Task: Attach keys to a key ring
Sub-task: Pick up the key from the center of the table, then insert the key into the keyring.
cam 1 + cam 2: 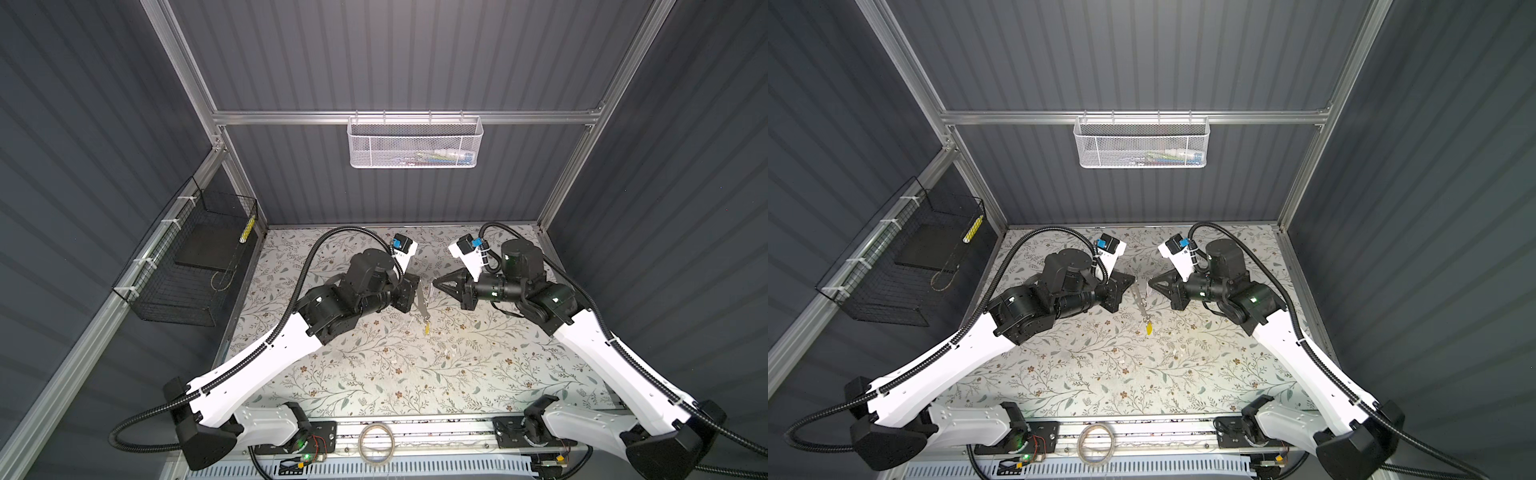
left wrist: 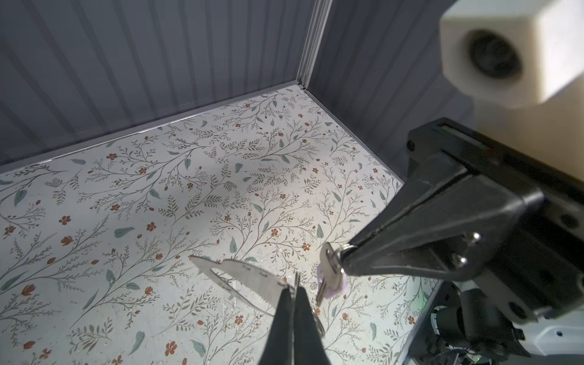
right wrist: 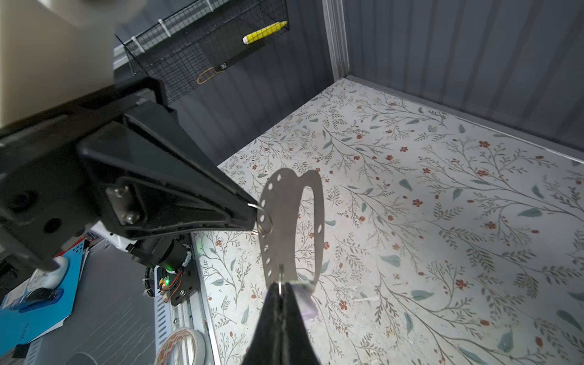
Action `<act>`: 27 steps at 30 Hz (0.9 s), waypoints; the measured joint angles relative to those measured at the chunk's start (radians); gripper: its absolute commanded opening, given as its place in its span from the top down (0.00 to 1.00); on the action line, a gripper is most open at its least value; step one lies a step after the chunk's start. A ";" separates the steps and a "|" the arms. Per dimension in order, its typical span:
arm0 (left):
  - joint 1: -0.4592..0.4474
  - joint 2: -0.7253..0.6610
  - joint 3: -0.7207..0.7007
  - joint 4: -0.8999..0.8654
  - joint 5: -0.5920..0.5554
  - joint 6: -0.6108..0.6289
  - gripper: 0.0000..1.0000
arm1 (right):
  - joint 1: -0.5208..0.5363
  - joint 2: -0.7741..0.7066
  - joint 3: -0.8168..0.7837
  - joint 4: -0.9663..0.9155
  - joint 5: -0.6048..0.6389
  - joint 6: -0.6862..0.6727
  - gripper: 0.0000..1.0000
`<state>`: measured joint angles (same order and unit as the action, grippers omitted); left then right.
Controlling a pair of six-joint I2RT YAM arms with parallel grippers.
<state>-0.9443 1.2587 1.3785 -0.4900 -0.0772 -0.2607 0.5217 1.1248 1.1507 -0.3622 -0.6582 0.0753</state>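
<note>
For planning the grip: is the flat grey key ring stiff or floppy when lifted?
Probably stiff: the key ring looks flat and unbent while held up. Likely light, being thin sheet. The yellow key at its end may swing.

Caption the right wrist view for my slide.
Left pincer holds up the flat grey key ring while right pincer holds the lilac key beside it, above the flowered table.

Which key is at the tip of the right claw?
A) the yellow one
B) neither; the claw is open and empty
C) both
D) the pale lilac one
D: in the left wrist view the shut right claw pinches the small wire loop on the lilac key, while the yellow key is at the key ring's other end in a top view.
</note>
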 measured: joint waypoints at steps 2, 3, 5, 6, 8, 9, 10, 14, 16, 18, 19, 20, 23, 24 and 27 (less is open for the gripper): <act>-0.010 0.000 0.000 0.018 0.006 0.012 1.00 | 0.000 -0.013 0.000 0.003 -0.019 0.003 1.00; -0.017 0.000 0.000 0.022 0.008 0.018 1.00 | 0.002 -0.020 0.000 0.004 -0.029 0.003 1.00; -0.029 0.000 0.000 0.029 0.011 0.026 1.00 | 0.003 -0.030 0.000 0.004 -0.040 0.005 1.00; -0.035 0.000 0.000 0.034 0.011 0.031 1.00 | 0.003 -0.034 0.000 0.004 -0.044 0.007 1.00; -0.046 0.000 0.000 0.042 0.010 0.039 1.00 | 0.004 -0.038 0.000 0.004 -0.048 0.010 1.00; -0.052 0.000 0.000 0.045 0.007 0.042 1.00 | 0.004 -0.038 0.001 0.003 -0.050 0.011 1.00; -0.056 0.000 0.000 0.047 0.006 0.045 1.00 | 0.004 -0.038 0.002 0.003 -0.050 0.012 1.00; -0.072 0.000 0.000 0.060 -0.003 0.057 1.00 | 0.005 -0.037 0.002 -0.001 -0.047 0.016 1.00; -0.078 0.000 0.000 0.063 -0.010 0.064 1.00 | 0.005 -0.037 0.002 -0.002 -0.042 0.021 1.00; -0.083 0.000 -0.001 0.066 -0.020 0.071 1.00 | 0.005 -0.038 0.001 -0.002 -0.032 0.027 1.00; -0.085 0.000 -0.001 0.066 -0.025 0.075 1.00 | 0.005 -0.038 0.002 -0.003 -0.027 0.030 1.00; -0.089 0.000 -0.002 0.066 -0.029 0.076 1.00 | 0.005 -0.038 0.001 -0.004 -0.023 0.033 1.00; -0.095 0.000 -0.002 0.066 -0.043 0.083 1.00 | 0.007 -0.038 0.002 -0.005 -0.014 0.041 1.00; -0.096 0.000 -0.002 0.066 -0.047 0.085 1.00 | 0.008 -0.038 0.002 -0.005 -0.011 0.045 1.00; -0.098 0.000 -0.003 0.069 -0.053 0.090 1.00 | 0.009 -0.039 0.002 -0.005 -0.003 0.053 1.00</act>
<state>-1.0424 1.2587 1.3758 -0.4213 -0.1299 -0.1707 0.5308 1.0855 1.1522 -0.3672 -0.6613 0.1280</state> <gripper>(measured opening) 0.042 0.048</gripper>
